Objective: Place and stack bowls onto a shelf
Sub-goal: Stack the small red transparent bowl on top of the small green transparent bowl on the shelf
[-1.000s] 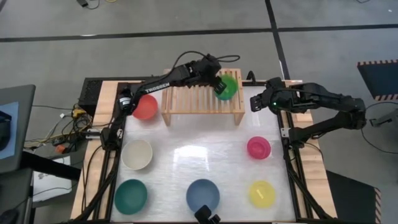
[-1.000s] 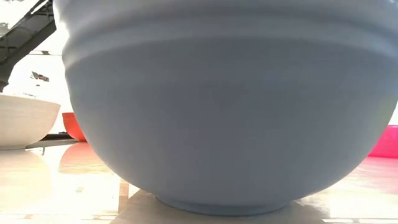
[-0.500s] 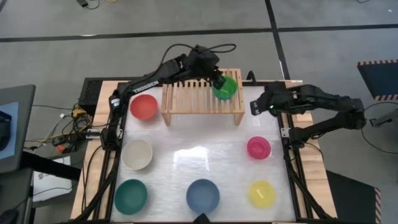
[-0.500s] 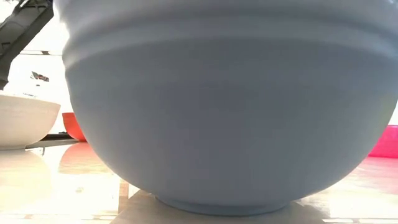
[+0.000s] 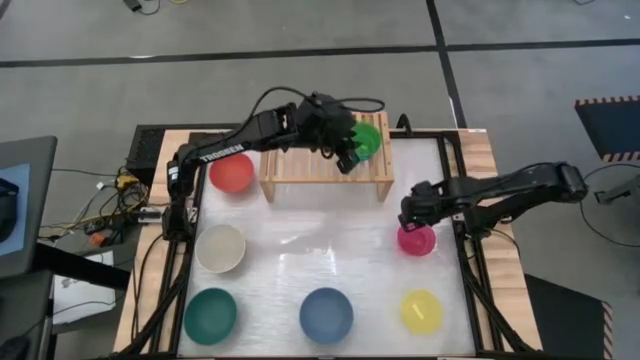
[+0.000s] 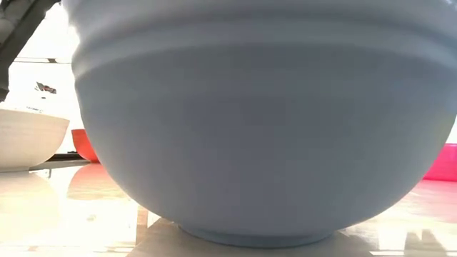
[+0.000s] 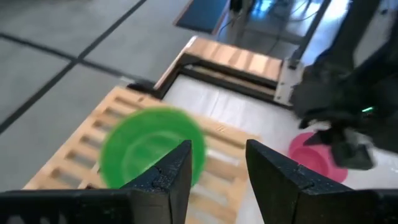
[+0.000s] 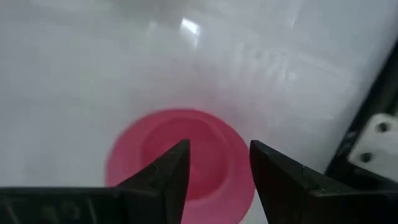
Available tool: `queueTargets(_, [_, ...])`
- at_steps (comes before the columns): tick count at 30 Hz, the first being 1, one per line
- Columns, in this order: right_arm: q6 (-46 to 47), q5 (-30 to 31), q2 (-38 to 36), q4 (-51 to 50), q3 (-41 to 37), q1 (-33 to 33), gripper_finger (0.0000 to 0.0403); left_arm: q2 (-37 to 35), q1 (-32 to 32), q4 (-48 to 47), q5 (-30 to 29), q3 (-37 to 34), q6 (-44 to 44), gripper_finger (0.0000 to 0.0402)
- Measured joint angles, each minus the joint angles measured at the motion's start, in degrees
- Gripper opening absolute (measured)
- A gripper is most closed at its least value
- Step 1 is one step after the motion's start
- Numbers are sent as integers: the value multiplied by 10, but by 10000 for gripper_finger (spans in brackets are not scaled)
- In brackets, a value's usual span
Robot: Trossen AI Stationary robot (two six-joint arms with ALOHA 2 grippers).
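The lime green bowl (image 5: 368, 139) sits upright on the slatted top of the light-wood shelf (image 5: 300, 160), at its right end. My left gripper (image 5: 347, 155) hovers open just to the left of this bowl (image 7: 146, 146), with nothing between its fingers. My right gripper (image 5: 408, 215) hangs open over the magenta bowl (image 5: 418, 240), which rests on the table near the right edge; the right wrist view shows that bowl (image 8: 180, 155) below the spread fingers. No cyan bowl shows.
The red bowl (image 5: 232, 172) stands left of the shelf. The cream (image 5: 220, 247), dark green (image 5: 210, 313), blue (image 5: 326, 313) and yellow (image 5: 421, 311) bowls stand on the table. The blue bowl (image 6: 264, 121) fills the low view. The shelf's left and middle slats are bare.
My left gripper has risen away from the lime green bowl, which stays on the shelf's right end. My right arm has swung from beside the shelf's right end toward the near edge and now hangs over the magenta bowl.
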Motion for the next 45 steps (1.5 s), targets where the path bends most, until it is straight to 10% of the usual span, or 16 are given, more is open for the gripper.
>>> queueTargets(16, [-71,-45,0,116,-120,-14,182,-64,-10,-12,-7,0,17,125])
queueTargets(29, [-26,-87,0,182,-167,-8,24,-98,5,73,75,34,-19,125])
queueTargets(39, [-95,-51,0,87,33,7,24,-173,13,24,6,21,53,104])
queueTargets(45, [-173,18,0,-27,200,-18,24,-218,4,86,7,-259,-12,94])
